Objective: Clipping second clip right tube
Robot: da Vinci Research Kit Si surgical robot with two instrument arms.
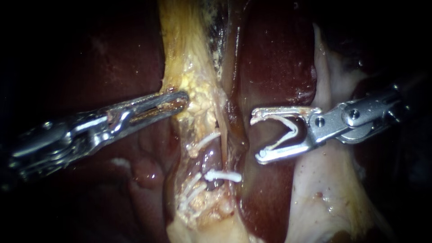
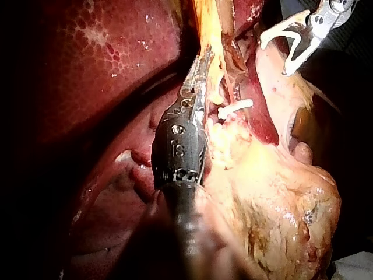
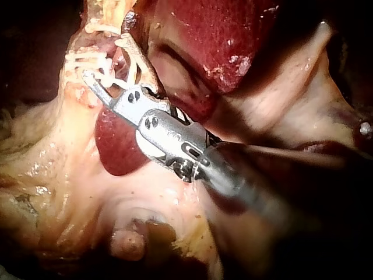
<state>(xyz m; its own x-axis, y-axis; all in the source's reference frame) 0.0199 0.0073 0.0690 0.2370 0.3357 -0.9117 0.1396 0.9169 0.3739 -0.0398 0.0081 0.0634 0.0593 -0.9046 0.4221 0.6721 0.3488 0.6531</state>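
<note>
The left instrument [image 1: 182,99] has its jaws clamped on the yellow fatty tissue [image 1: 193,67], apparently to keep the tubes exposed. The right instrument [image 1: 257,137] grips an open white clip [image 1: 288,128] between its spread jaws, just right of the clipped tube [image 1: 211,157].

My left instrument [image 1: 175,102] reaches in from the left, rising slightly toward its tip, jaws clamped together on the yellow tissue [image 1: 200,90]; my right instrument [image 1: 257,136] enters from the right, jaws spread wide, both touching the open white clip [image 1: 291,128] held between them.
</note>
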